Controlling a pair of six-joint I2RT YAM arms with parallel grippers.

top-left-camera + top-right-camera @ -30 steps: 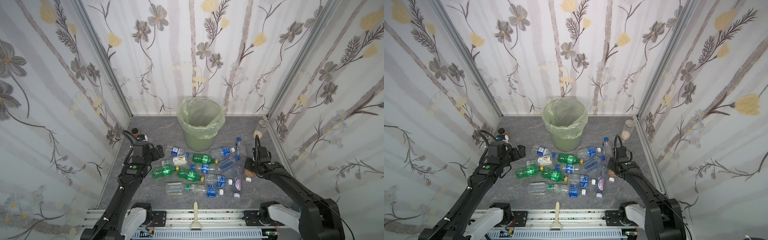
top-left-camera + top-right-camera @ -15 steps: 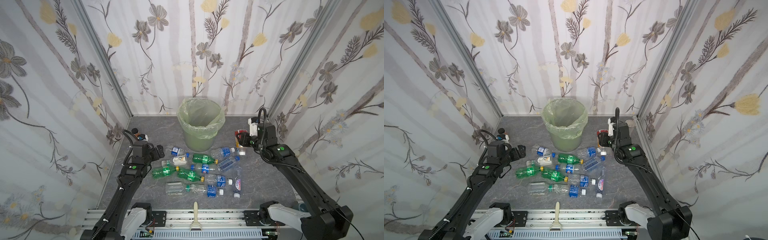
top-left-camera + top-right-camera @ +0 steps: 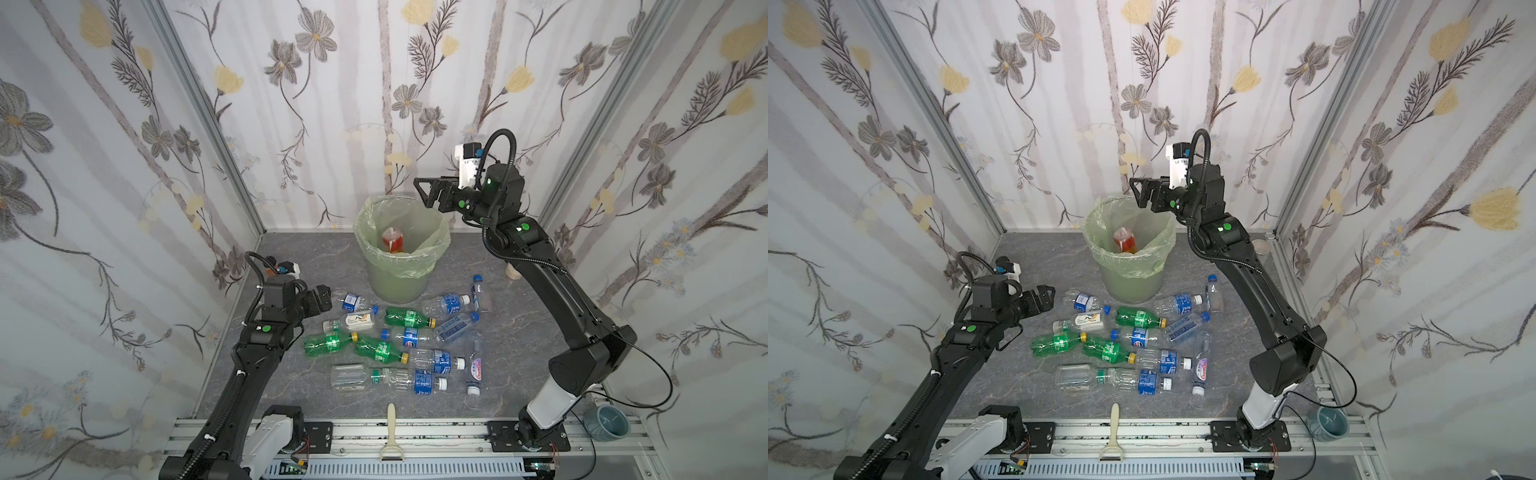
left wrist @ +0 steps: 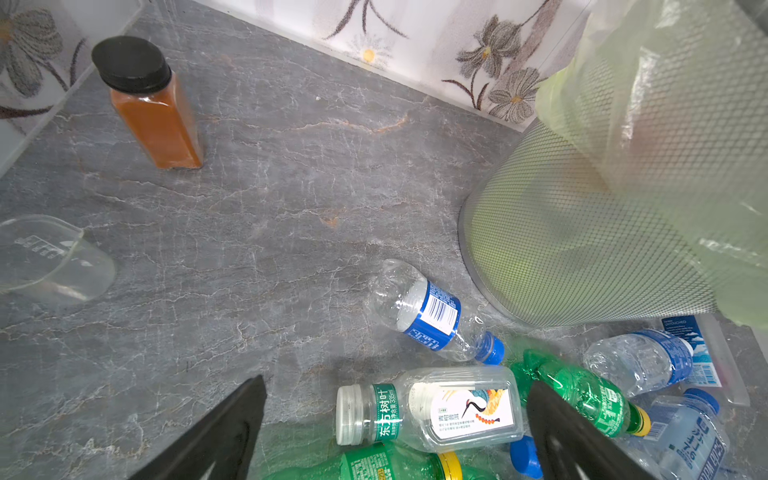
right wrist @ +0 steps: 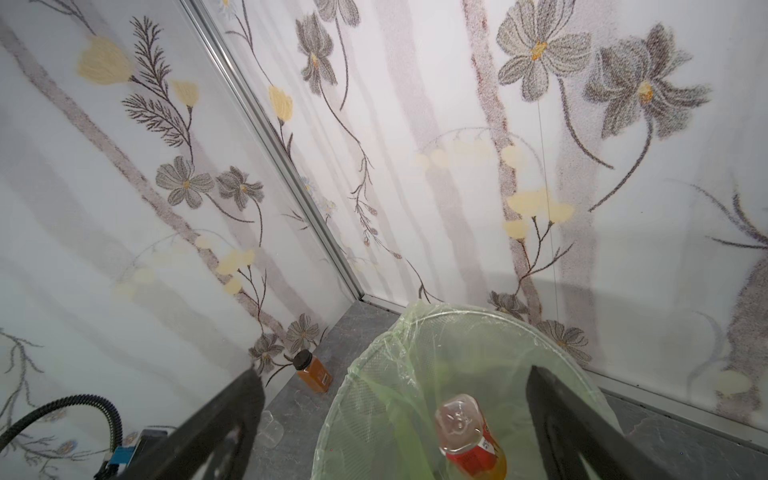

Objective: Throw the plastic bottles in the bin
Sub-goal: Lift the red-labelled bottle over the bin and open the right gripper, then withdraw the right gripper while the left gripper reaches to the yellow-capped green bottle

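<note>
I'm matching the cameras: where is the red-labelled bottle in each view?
In a top view: red-labelled bottle inside the bin, centre.
In a top view: red-labelled bottle likewise there.
Left wrist: not discernible.
Right wrist: red-labelled bottle inside the bin.
Shared landmark: the bin, in all views.

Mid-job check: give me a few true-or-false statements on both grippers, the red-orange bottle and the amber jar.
1. The right gripper is open over the bin. True.
2. The red-orange labelled bottle lies on the table. False: it is inside the bin.
3. The left gripper is shut on a green bottle. False: it is open and holds nothing.
4. The amber jar stands upright. True.
</note>
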